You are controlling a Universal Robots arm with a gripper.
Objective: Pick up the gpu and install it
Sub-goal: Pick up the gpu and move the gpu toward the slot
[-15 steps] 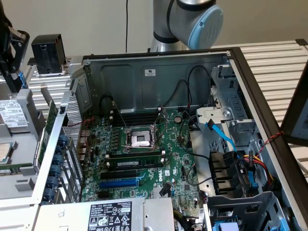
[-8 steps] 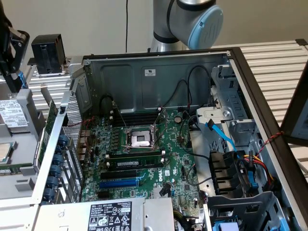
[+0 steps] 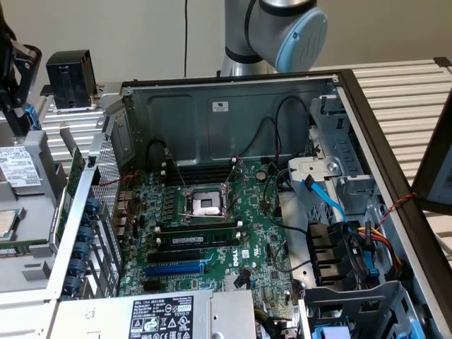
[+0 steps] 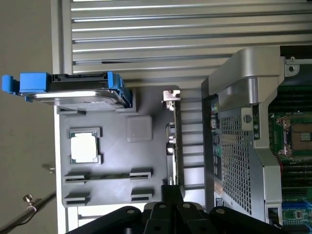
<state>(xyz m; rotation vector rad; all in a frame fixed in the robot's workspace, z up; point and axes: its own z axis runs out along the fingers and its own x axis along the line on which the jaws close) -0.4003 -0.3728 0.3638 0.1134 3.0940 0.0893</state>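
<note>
The gripper (image 4: pixel 171 191) hangs closed and empty above the tray (image 4: pixel 114 158) where the gpu (image 4: pixel 174 141) stands on edge beside the computer case (image 4: pixel 234 92); judged light, rigid and fragile, it is best gripped by its upper edge

No text can be read with certainty. A white sticker (image 3: pixel 220 106) is noted on the far inner wall of the computer case (image 3: pixel 176 116); its print is illegible. A black-and-white rating label (image 3: pixel 162 316) bearing certification marks is carried by the power supply (image 3: pixel 229 311) at the near edge, its lines too small to read. A white printed label (image 3: pixel 18 169) at the exterior view's left is likewise unreadable.
</note>
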